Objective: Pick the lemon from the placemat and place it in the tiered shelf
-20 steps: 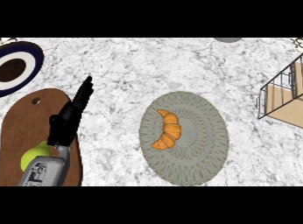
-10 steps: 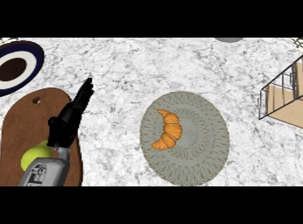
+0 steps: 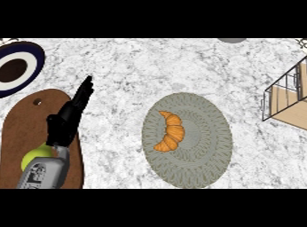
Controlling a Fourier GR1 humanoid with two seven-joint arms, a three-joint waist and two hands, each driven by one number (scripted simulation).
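1. Left hand [image 3: 69, 114]: black, reaching in from the lower left on a grey forearm [image 3: 43, 173]; fingers lying straight and together, pointing up and slightly right, holding nothing
2. Lemon [image 3: 35, 157]: yellow-green, sitting just below the hand, beside the wrist and partly hidden by the forearm; not on the placemat
3. Cutting board [image 3: 17, 133]: brown, with a small hole near its top; lying under the hand and carrying the lemon
4. Plate [image 3: 12, 68]: dark blue with a white ring, sitting above and left of the hand
5. Placemat [image 3: 205, 146]: grey-green, oval, lying to the hand's right
6. Croissant [image 3: 171, 131]: orange, resting on the placemat
7. Tiered shelf [image 3: 299, 99]: wood with black wire frame, standing far right of the hand, well apart from the lemon
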